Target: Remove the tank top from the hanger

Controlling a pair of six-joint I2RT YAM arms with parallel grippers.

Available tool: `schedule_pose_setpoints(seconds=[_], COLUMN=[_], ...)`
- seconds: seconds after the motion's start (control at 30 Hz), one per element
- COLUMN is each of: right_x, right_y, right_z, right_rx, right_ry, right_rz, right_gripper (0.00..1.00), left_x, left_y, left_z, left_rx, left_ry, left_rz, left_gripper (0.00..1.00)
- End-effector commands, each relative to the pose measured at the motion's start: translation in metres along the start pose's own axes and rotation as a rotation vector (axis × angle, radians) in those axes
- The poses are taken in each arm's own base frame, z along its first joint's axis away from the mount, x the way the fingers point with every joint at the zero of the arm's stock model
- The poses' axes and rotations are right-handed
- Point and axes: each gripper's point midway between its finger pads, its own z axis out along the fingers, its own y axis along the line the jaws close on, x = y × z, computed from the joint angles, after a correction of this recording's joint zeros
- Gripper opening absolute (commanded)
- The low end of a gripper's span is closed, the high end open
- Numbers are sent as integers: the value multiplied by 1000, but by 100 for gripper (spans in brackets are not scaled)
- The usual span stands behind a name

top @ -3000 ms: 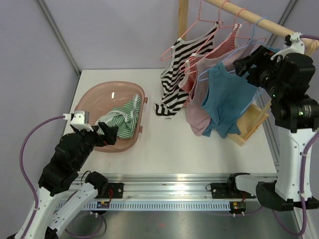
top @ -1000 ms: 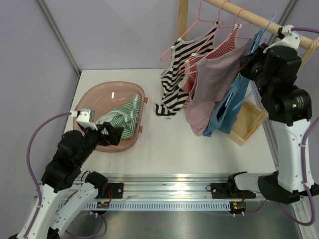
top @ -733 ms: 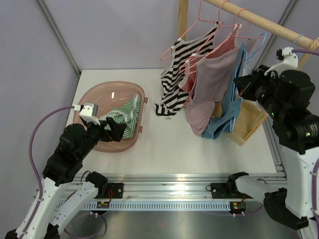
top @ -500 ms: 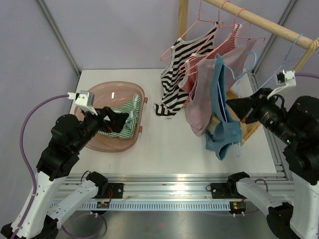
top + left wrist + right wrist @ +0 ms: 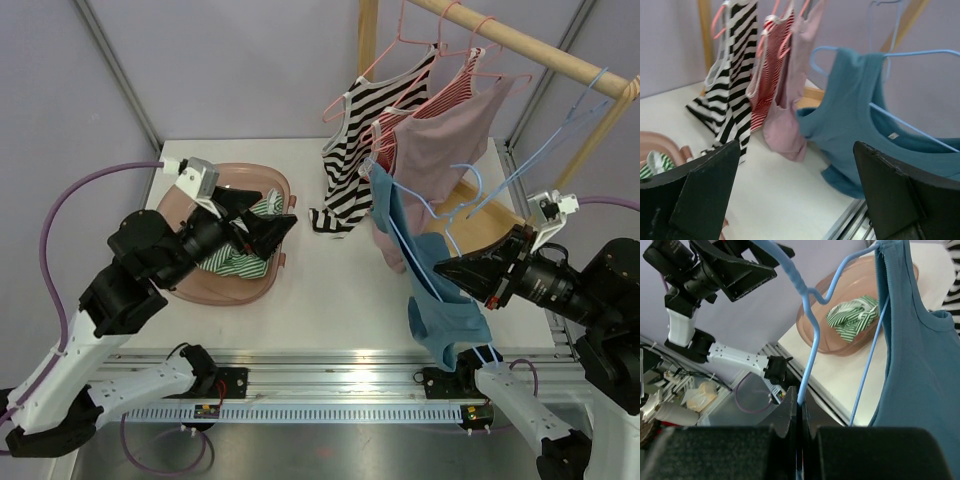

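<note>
Though the right end effector (image 5: 799,420) at 4 o'clock clenches the blue hanger (image 5: 790,271), its blue tank top (image 5: 860,100) is not yet off; the left end effector (image 5: 796,150) gapes empty.

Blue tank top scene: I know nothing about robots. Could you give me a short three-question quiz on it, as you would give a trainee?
1. True or false: the blue tank top hangs on the blue hanger.
2. What is the right tool gripping?
A. the blue hanger's wire
B. a pink basin
C. a wooden rail
3. Fill in: the left tool has its jaws ____.

Key: 1 true; 2 A; 3 open.
</note>
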Motion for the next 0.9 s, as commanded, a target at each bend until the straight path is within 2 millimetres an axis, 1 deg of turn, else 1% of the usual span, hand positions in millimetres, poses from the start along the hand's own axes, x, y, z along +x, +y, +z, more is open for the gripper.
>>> schedule_pose_setpoints(seconds=[0.0,0.03,0.07,0.1,0.13,0.17,0.2,0.23,0.3,0.37,0.53,0.73,0.87], right_x=[-5,-8,-7,-7,-6,-5,-1,-1,3,6,9,12,16], right_y=[19,20,21,23,26,30,29,34,35,33,36,37,33], right_z=[4,5,5,4,6,4,7,5,5,5,0,-2,-1], right_rx=[-126,-136,-142,-151,-182,-202,-217,-252,-262,-253,-264,-270,-263], right_ry=[-6,-18,-21,-25,-22,-24,-10,-9,1,12,15,12,14], right_rz=[-8,-14,4,9,7,22,34,21,19,21,-1,-19,-22], right_gripper=[0,0,0,0,0,0,0,0,0,0,0,0,0], left_x=[-23,-20,-23,-18,-14,-12,-12,-9,-4,-1,11,23,25], left_y=[-23,-33,-37,-41,-51,-52,-53,-59,-60,-64,-72,-73,-75], left_z=[14,16,19,22,24,32,35,38,51,58,76,90,98], left_rx=[100,137,144,156,186,170,162,167,141,145,152,131,124], left_ry=[-139,-140,-164,-162,-160,-168,-169,-160,-134,-127,-101,-79,-82], left_rz=[84,89,91,100,125,134,158,166,182,186,204,213,207], left_gripper=[99,99,99,99,99,99,99,99,99,99,99,99,99])
